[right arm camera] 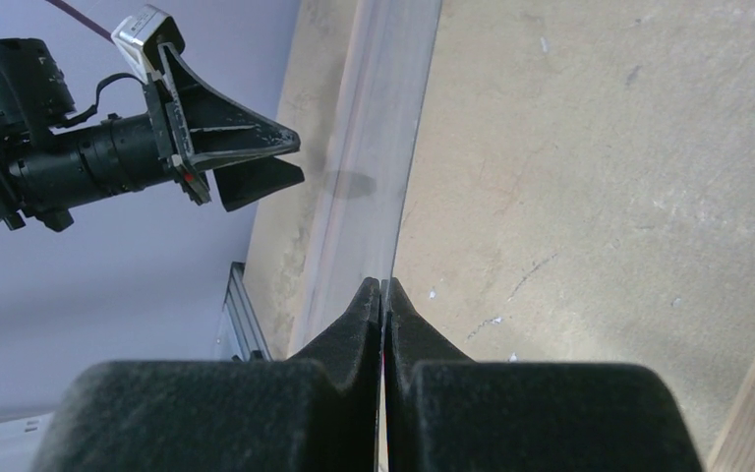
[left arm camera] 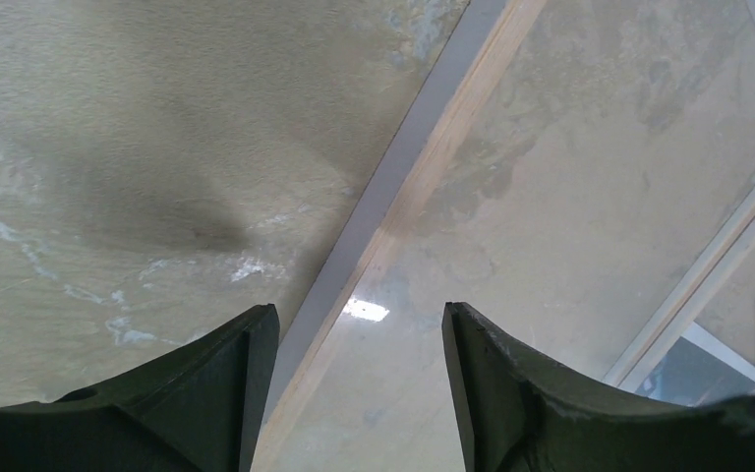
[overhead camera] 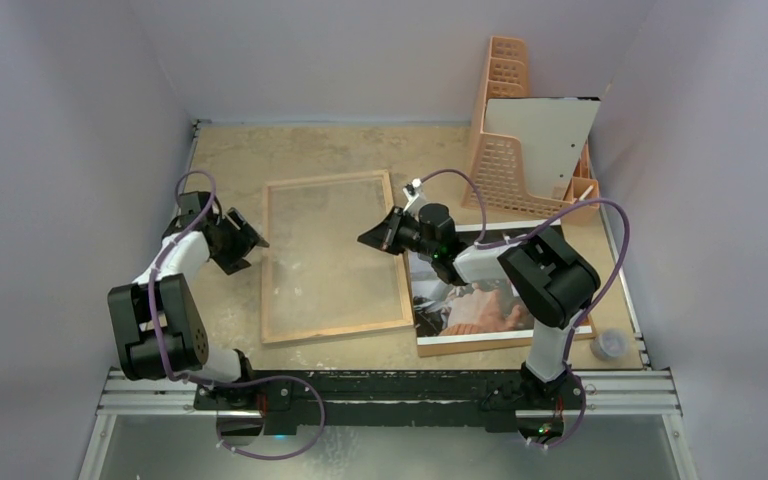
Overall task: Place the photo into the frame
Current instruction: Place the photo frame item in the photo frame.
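Note:
The frame [overhead camera: 278,262] lies flat mid-table with its light wood rim up and a clear glass pane [overhead camera: 330,255] in it. The photo [overhead camera: 480,305] lies to its right on a brown backing board [overhead camera: 480,347], partly under my right arm. My right gripper [overhead camera: 380,238] is at the frame's right rim, near its middle. In the right wrist view its jaws [right arm camera: 383,285] are shut on the edge of a thin clear sheet [right arm camera: 369,147], apparently the glass pane. My left gripper [overhead camera: 245,243] is open and empty, its fingers [left arm camera: 359,324] straddling the frame's left rim [left arm camera: 403,197].
An orange mesh file rack [overhead camera: 500,165] stands at the back right with a white board [overhead camera: 540,135] leaning in it. A small grey round object [overhead camera: 610,345] lies near the right front corner. Purple walls enclose the table on three sides, and a metal rail [overhead camera: 390,390] runs along the front.

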Tool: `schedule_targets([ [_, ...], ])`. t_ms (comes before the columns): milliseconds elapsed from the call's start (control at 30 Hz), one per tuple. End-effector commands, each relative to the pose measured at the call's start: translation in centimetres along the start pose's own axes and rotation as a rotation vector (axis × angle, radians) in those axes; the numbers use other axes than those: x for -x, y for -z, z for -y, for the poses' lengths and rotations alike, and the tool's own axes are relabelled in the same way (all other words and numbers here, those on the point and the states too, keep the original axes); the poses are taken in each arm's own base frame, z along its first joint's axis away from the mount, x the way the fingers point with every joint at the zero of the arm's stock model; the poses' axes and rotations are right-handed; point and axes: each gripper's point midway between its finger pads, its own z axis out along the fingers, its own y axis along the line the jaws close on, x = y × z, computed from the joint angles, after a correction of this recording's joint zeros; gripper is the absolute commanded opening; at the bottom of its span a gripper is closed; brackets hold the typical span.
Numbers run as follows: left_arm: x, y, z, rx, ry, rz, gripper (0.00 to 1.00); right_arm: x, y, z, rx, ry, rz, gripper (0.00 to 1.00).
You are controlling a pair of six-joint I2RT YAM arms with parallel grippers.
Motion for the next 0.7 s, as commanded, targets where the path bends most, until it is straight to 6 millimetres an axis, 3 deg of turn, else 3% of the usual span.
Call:
schedule_targets([
  [0, -0.2, -0.7, 1.4, -0.087, -0.031, -0.020, 0.63, 0.6, 0.2, 0.5, -0.032, -0.021, 0.027, 0.00],
  [667, -1.8, -2.3, 0.5, -0.076, -0.052, -0.102, 0.64, -0.1, 0.1, 2.0, -0.086, -0.040, -0.013, 0.00],
])
